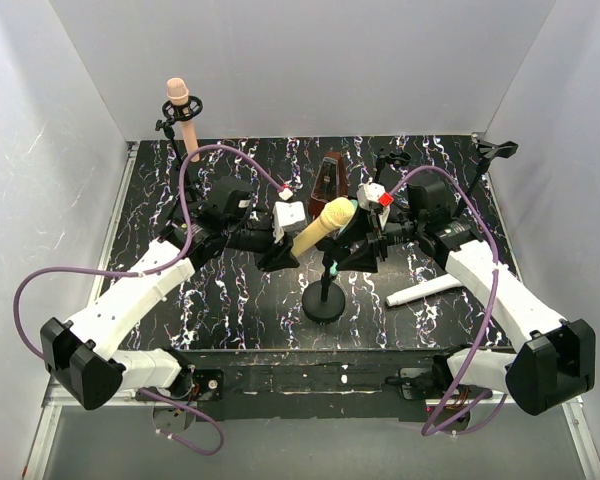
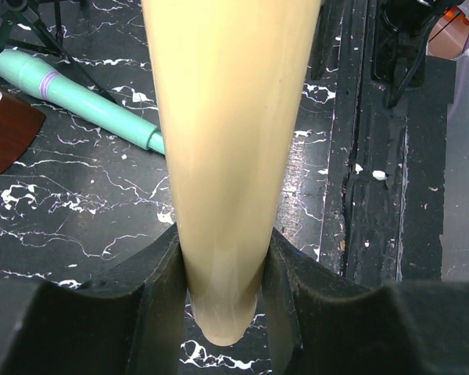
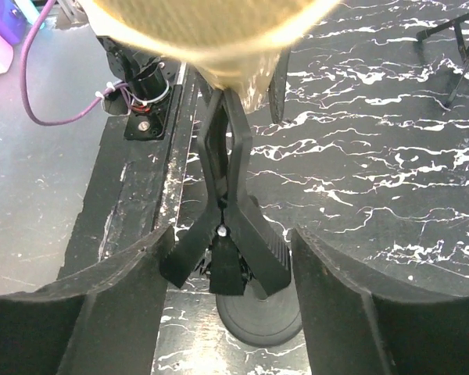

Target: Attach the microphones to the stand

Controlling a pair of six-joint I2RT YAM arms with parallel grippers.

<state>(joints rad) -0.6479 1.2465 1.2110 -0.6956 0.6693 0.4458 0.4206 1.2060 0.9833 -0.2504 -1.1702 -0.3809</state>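
Note:
My left gripper (image 1: 280,243) is shut on the tapering handle of the pale yellow microphone (image 1: 322,226), which fills the left wrist view (image 2: 223,156) between the pads (image 2: 160,289). Its head lies over the clip of the black round-base stand (image 1: 325,300). My right gripper (image 1: 363,245) is open, its jaws on either side of the clip's two levers (image 3: 227,242), with the yellow head just above (image 3: 211,23). The peach-pink microphone (image 1: 180,108) stands clipped in a stand at the back left. The white microphone (image 1: 425,291) lies at the right. The teal-green microphone (image 2: 86,98) lies flat.
A brown pyramid metronome (image 1: 328,180) stands at the back middle. Empty black clip stands are at the back right (image 1: 495,152) and nearer the middle (image 1: 390,160). White walls enclose the black marbled table (image 1: 230,310). Purple cables loop over both arms.

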